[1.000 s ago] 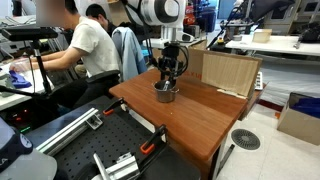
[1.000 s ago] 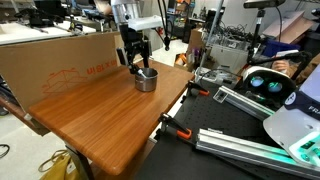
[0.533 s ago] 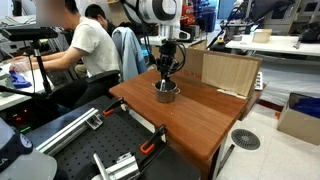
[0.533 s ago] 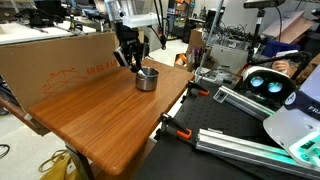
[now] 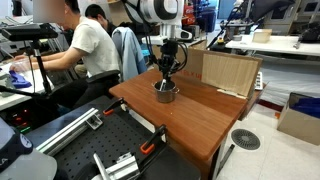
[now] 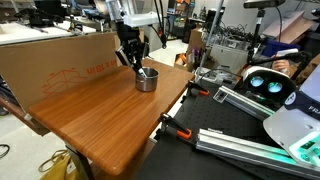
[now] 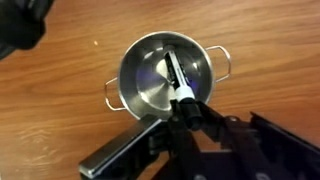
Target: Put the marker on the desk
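Note:
A small metal cup (image 7: 150, 85) with two side handles stands on the reddish-brown wooden desk (image 5: 205, 118), near its far edge in both exterior views. The marker (image 7: 176, 78), whitish with a dark end, leans inside the cup with that dark end upward. My gripper (image 7: 187, 112) is right above the cup, shut on the marker's dark end. In the exterior views the gripper (image 5: 166, 76) (image 6: 132, 62) hangs at the cup's (image 6: 147, 80) rim, and the marker's whitish body shows below its fingers.
A large cardboard sheet (image 6: 60, 55) lines the desk's far side. A seated person (image 5: 90, 45) is close by. A black railed bench (image 5: 100, 150) and clamps (image 6: 178, 130) adjoin the desk's edge.
The jaws have closed from wide open onto the marker's dark end. The arm has shifted only slightly above the cup.

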`<state>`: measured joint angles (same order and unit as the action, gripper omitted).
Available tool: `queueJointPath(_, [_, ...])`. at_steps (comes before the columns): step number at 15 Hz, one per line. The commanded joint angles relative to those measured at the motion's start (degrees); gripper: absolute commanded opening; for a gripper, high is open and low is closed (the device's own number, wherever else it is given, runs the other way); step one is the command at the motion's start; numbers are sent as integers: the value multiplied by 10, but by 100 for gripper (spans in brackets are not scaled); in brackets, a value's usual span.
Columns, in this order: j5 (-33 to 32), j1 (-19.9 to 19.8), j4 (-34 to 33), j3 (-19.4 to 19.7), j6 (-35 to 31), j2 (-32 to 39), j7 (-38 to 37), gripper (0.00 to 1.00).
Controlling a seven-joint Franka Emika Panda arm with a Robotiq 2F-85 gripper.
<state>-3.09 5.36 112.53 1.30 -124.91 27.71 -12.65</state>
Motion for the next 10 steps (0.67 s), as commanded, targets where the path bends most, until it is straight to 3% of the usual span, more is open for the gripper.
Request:
queueJointPath(1, [-9, 0, -11, 4, 21, 7, -5, 5])
queueJointPath(10, [-10, -8, 0, 21, 22, -43, -18, 5])
